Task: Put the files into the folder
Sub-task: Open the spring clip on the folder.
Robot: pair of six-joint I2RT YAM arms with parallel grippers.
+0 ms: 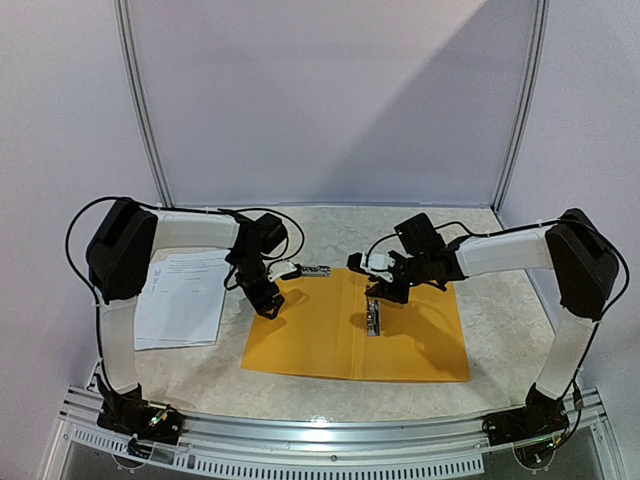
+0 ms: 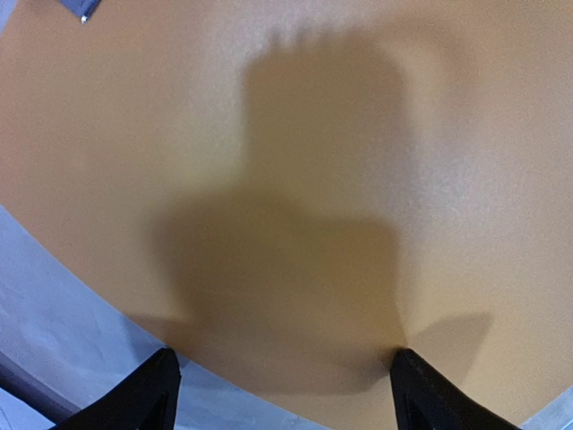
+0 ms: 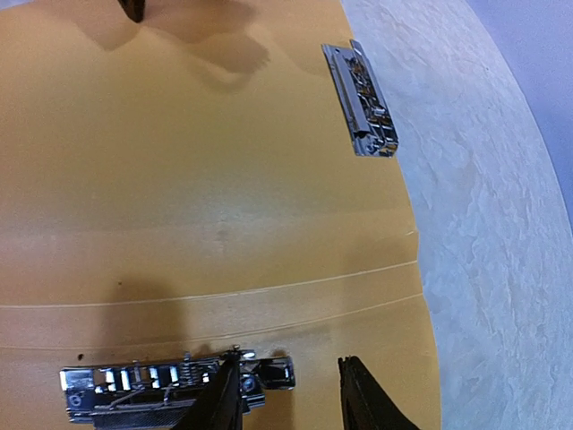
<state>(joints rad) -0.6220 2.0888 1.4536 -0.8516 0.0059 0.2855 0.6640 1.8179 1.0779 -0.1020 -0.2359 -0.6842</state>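
We see the flat orange-yellow plastic folder (image 1: 330, 335) lying open on the pale marbled tabletop (image 1: 500, 330), both leaves spread, while the white printed paper sheets (image 1: 185, 298) sit in a loose stack well to its left, near the left arm's upright link and not yet in the folder. The right gripper (image 3: 286, 394) hovers low over the long metal spring clip (image 3: 170, 387) by the spine fold, one dark finger over the clip's end and the other just beside it; its jaws are partly closed, and we cannot tell whether they pinch the clip lever yet. A second, smaller metal clip (image 3: 363, 98) lies at the folder's far edge. The left gripper (image 2: 286, 385) stands with its jaws spread wide just above the left leaf, holding nothing, its shadow falling on the plastic. We judge the step in hand to be working the clip open so the sheets can slide under it; doing this well means catching the lever squarely and lifting without dragging the slick folder, the left arm perhaps pressing the leaf down. The tabletop is smooth and matte, bounded by white walls with metal corner posts (image 1: 140, 100) and an aluminium rail (image 1: 330, 430) at the near edge.
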